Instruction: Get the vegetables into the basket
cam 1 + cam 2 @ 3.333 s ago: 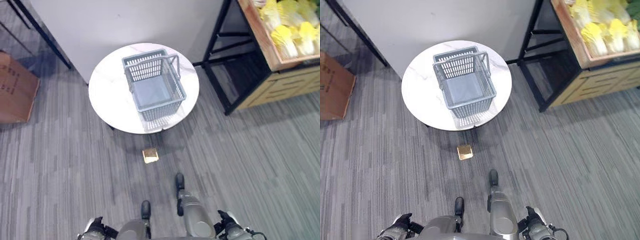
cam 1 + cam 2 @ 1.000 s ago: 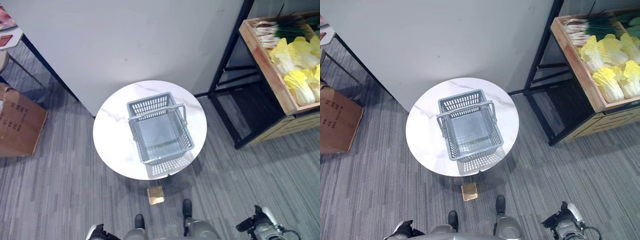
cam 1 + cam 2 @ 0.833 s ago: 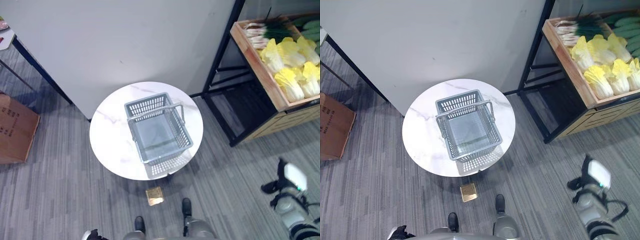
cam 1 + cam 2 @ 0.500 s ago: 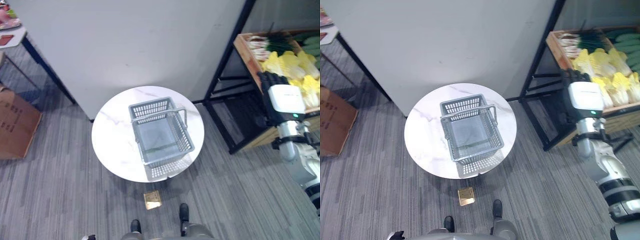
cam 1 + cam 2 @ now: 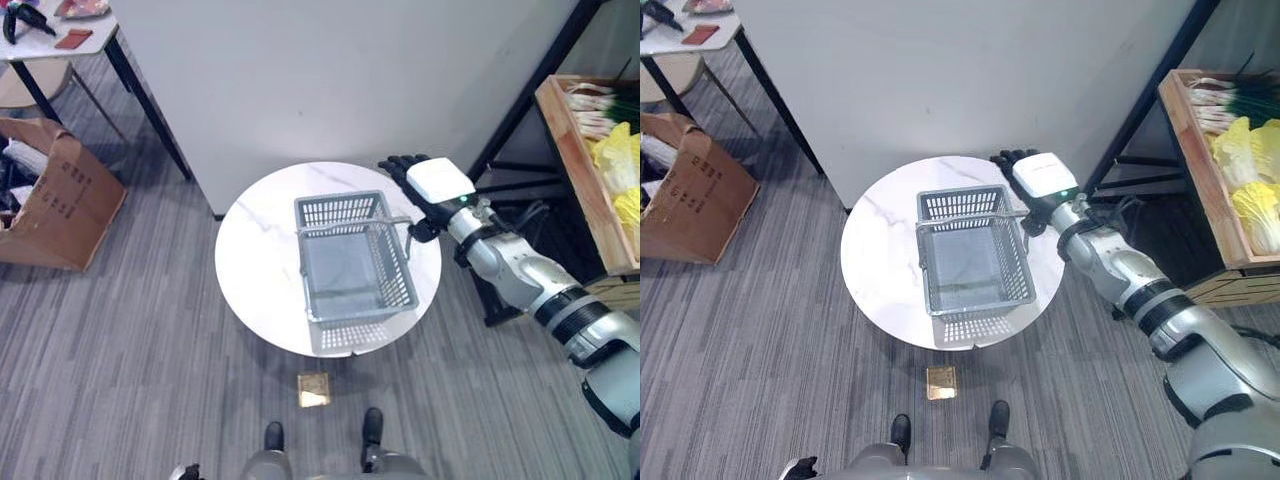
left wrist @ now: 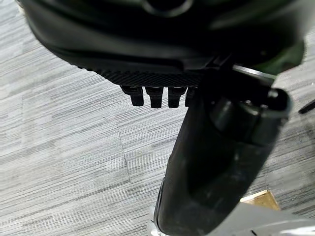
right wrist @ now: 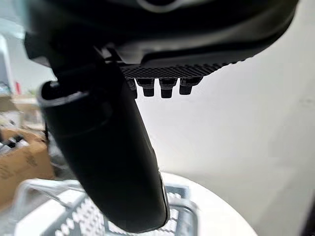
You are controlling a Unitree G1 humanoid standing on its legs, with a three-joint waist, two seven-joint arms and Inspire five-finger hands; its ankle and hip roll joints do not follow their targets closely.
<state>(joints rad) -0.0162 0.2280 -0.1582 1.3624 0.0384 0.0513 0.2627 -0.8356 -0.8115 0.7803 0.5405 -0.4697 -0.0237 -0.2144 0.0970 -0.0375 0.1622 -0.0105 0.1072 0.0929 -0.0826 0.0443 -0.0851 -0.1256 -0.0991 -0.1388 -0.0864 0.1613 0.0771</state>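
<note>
An empty grey plastic basket [image 5: 342,208] with its handle up stands on a round white marble table [image 5: 258,262]. The vegetables, yellow cabbages [image 5: 1252,204] and green onions [image 5: 1232,96], lie in a wooden crate [image 5: 1186,140] on a black rack at the far right. My right hand [image 5: 1040,176] is stretched over the table's far right edge, just beside the basket's far right corner, open and holding nothing. Its wrist view shows the basket [image 7: 74,221] below the thumb. My left hand [image 6: 216,162] hangs low over the carpet, open and empty.
A cardboard box [image 5: 62,200] sits on the floor at the left, with a small table [image 5: 70,30] behind it. A grey partition wall [image 5: 330,80] rises behind the round table. A small gold square [image 5: 314,390] lies on the carpet before the table.
The camera has shifted. My right arm rose from low at the right, passed by the vegetable crate, then swung left to the table's far right edge beside the basket.
</note>
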